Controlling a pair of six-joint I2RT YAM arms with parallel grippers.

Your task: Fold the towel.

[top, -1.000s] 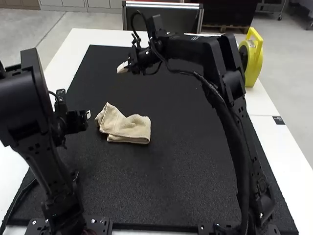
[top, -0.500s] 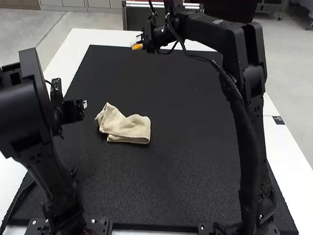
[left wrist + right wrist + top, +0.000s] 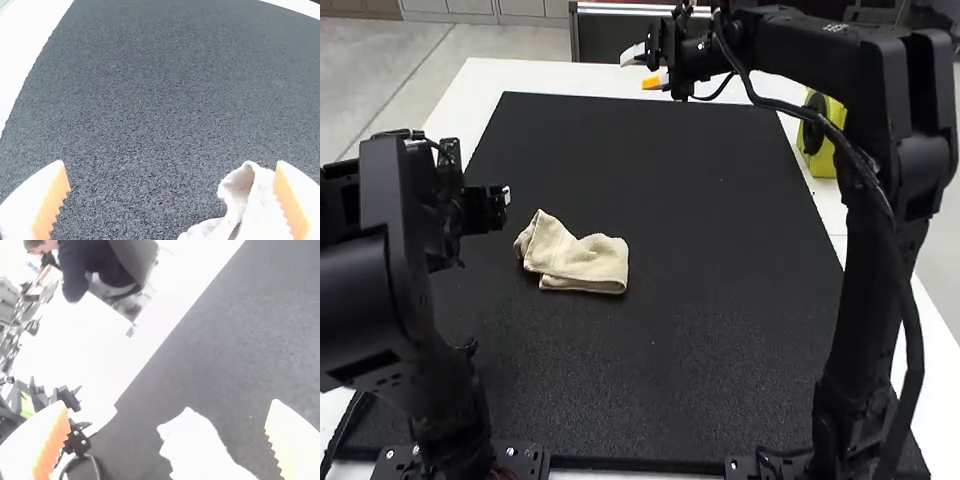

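Note:
The beige towel [image 3: 582, 262] lies folded into a small, uneven bundle left of the mat's middle, one corner bunched and raised. My left gripper [image 3: 502, 196] hovers at the left, just beside the towel. My right gripper [image 3: 648, 70] is raised over the mat's far edge, well away from the cloth. In the left wrist view the left gripper [image 3: 172, 192] is open, with the towel's crumpled end [image 3: 257, 205] by one finger. The right wrist view has the right gripper [image 3: 167, 432] open too, the towel [image 3: 197, 447] farther off between its fingers.
A black mat [image 3: 740, 300] covers most of the white table [image 3: 460, 110]. A yellow reel [image 3: 823, 135] stands at the far right, partly behind the right arm. The left arm's links occupy the left edge.
The right arm has swung right and toward the far edge, its gripper moving off from above the mat. The left gripper has shifted slightly. The towel has stayed put.

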